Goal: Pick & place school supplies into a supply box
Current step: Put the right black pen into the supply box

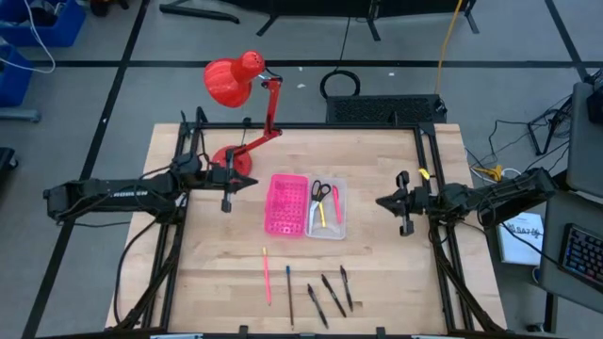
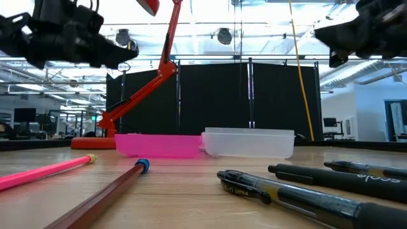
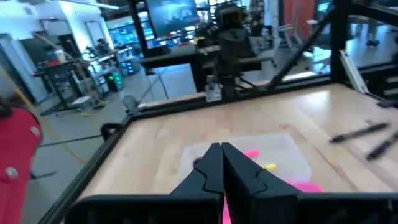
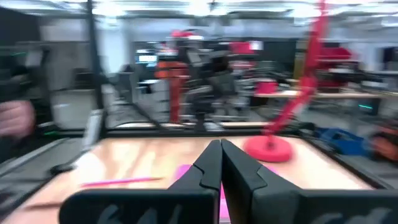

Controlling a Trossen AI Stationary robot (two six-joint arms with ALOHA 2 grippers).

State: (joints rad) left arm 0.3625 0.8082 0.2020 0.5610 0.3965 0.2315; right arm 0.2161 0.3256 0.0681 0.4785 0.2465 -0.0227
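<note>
On the light wooden desk [image 1: 207,254], beside the red desk lamp [image 1: 236,83], the flat pink-and-clear plastic box [image 1: 288,205] holds black-handled scissors [image 1: 320,190]; the left tool [image 1: 226,204] and the right tool [image 1: 406,229] are pressed together.

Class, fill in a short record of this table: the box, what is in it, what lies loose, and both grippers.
box: open supply box, pink half beside clear half, mid-table
in box: scissors, a yellow pen, a pink pen, all in the clear half
loose: pink pencil, brown pencil, three black pens near the front edge
left gripper: shut, empty, left of box
right gripper: shut, empty, right of box
</note>
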